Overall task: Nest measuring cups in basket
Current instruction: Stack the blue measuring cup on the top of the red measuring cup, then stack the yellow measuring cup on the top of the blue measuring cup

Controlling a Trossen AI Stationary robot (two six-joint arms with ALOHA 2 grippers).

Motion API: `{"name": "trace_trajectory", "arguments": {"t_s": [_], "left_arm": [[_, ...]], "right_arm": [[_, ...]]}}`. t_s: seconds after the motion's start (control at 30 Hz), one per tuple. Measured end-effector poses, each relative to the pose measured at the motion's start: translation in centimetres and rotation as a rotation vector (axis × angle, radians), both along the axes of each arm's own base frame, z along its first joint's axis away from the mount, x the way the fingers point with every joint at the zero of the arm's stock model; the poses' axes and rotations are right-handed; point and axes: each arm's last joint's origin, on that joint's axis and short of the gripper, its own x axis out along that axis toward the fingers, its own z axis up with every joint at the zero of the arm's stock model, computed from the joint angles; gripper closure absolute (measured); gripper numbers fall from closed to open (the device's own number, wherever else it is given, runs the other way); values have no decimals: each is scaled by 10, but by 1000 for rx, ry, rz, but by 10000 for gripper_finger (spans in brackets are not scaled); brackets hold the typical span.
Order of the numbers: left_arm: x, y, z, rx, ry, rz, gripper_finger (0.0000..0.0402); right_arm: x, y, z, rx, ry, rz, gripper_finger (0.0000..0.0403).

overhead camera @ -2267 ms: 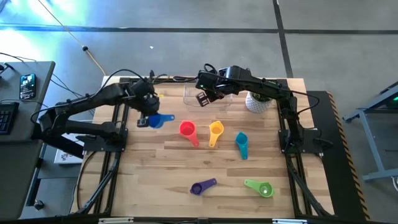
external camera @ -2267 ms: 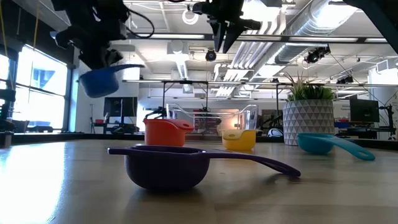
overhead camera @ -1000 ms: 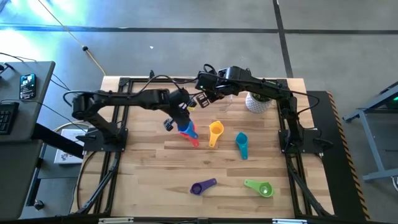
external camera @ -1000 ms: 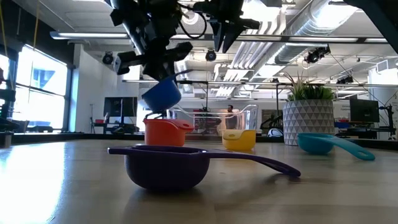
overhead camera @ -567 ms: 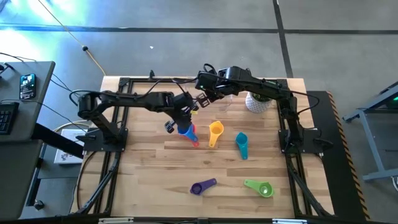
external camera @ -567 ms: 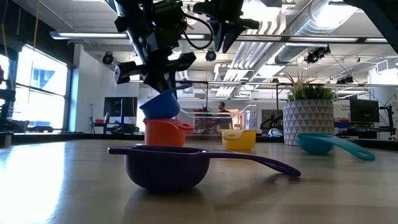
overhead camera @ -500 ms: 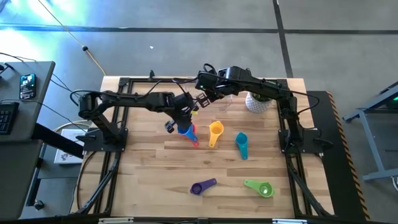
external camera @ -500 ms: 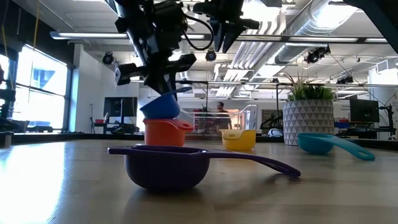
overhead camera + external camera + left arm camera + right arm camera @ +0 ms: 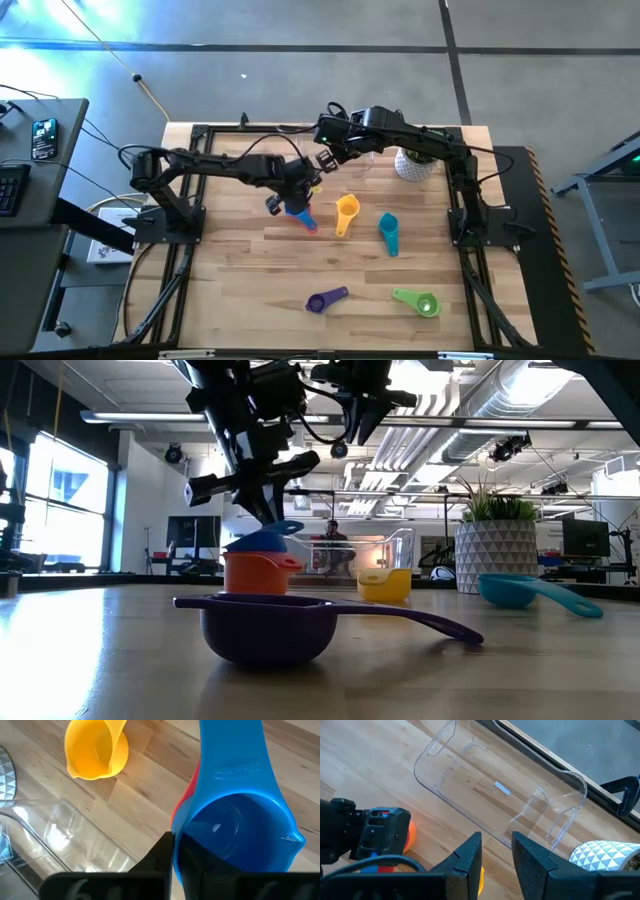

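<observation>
left gripper (image 9: 262, 510) clamped on blue cup (image 9: 262, 541), now sunk lower into red cup (image 9: 258, 573) beneath it | left wrist view shows blue bowl (image 9: 235, 832) covering red | right gripper (image 9: 328, 159) hangs part-open above basket (image 9: 495, 790), empty

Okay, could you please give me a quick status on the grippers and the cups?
Left gripper shut on blue cup, seating it in red cup. Right gripper open, above the empty basket. Nothing in the way.
</observation>
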Motion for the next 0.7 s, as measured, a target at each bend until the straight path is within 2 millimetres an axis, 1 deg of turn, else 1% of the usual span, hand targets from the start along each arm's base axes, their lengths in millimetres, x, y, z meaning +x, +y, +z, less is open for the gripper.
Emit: {"name": "trace_trajectory", "arguments": {"t_s": [0.3,0.5,0.7], "left_arm": [[1,-5,0,-8,-1,16,365],[1,-5,0,-11,-1,47,342],[1,-4,0,-2,-5,146,330]], "right_arm": [[0,0,0,11,-3,4,304],[1,6,0,16,-3,19,304],[3,12,0,18,-4,34,304]]}}
